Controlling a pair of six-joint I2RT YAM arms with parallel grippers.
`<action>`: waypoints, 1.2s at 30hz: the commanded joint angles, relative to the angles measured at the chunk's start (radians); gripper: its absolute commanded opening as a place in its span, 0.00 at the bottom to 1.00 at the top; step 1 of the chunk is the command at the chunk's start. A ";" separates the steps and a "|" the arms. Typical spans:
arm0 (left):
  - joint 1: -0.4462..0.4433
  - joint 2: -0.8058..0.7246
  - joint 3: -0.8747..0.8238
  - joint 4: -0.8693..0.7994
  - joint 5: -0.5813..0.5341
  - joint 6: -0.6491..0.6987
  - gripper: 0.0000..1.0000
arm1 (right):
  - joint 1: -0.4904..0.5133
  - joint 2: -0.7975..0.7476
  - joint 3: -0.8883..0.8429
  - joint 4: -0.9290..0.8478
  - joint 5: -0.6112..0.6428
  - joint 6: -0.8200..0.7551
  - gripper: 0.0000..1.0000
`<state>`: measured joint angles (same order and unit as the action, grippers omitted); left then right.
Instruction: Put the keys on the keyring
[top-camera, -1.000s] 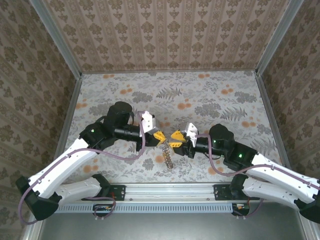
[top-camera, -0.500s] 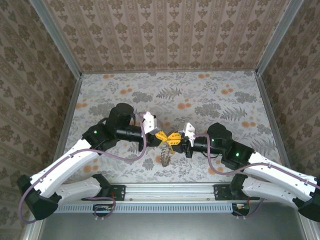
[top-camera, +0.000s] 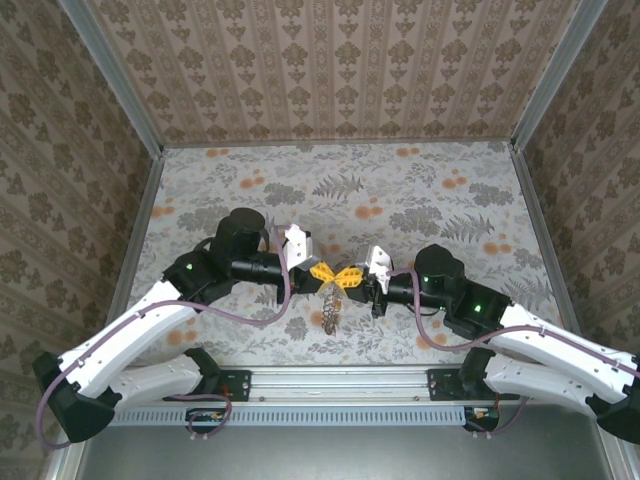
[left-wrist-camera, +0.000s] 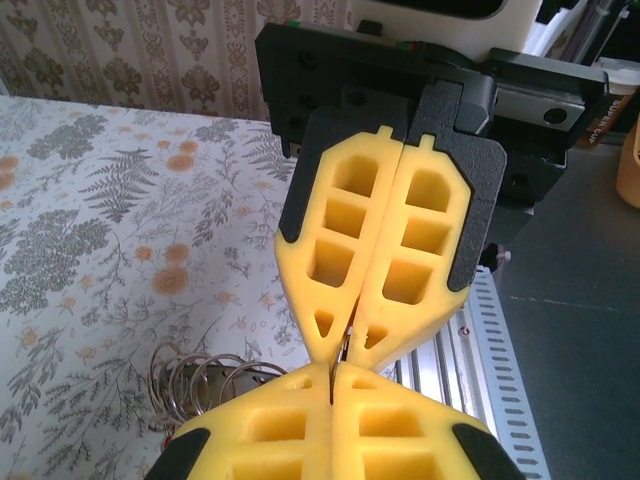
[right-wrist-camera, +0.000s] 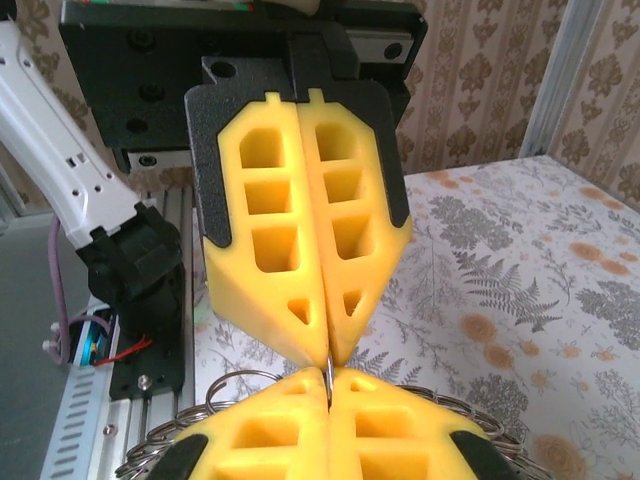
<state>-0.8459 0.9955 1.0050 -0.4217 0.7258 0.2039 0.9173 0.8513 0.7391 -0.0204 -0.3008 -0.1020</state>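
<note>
My left gripper (top-camera: 325, 272) and right gripper (top-camera: 350, 277) meet tip to tip above the near middle of the table. Both are shut on the same thin metal wire of the keyring (top-camera: 330, 312), which hangs below them as a floppy brownish loop. In the left wrist view my left gripper (left-wrist-camera: 332, 372) pinches the wire, with the right gripper (left-wrist-camera: 350, 335) facing it. Coils of the keyring (left-wrist-camera: 200, 385) show at lower left. In the right wrist view my right gripper (right-wrist-camera: 328, 375) nips the wire under the left gripper (right-wrist-camera: 328, 350), and keyring loops (right-wrist-camera: 230, 385) spread beside it. The keys are out of view.
The floral tablecloth (top-camera: 420, 190) stretches behind the arms to the patterned back wall. A metal rail (top-camera: 340, 378) runs along the near edge between the arm bases. Side walls (top-camera: 135, 260) close in the table on both sides.
My right gripper has shut and moved left until its tips meet the left gripper's. The hanging keyring has swung slightly left under them.
</note>
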 joint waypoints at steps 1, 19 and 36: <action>-0.007 0.001 0.068 -0.112 -0.006 0.036 0.06 | -0.001 0.021 0.083 -0.121 0.003 -0.089 0.00; -0.032 0.066 0.175 -0.300 -0.130 0.125 0.21 | -0.001 0.095 0.217 -0.257 -0.083 -0.159 0.00; -0.071 0.085 0.166 -0.293 -0.101 0.103 0.22 | -0.001 0.123 0.224 -0.255 -0.052 -0.156 0.00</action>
<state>-0.8974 1.0840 1.1557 -0.7155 0.5896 0.3042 0.9142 0.9730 0.9230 -0.3229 -0.3534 -0.2409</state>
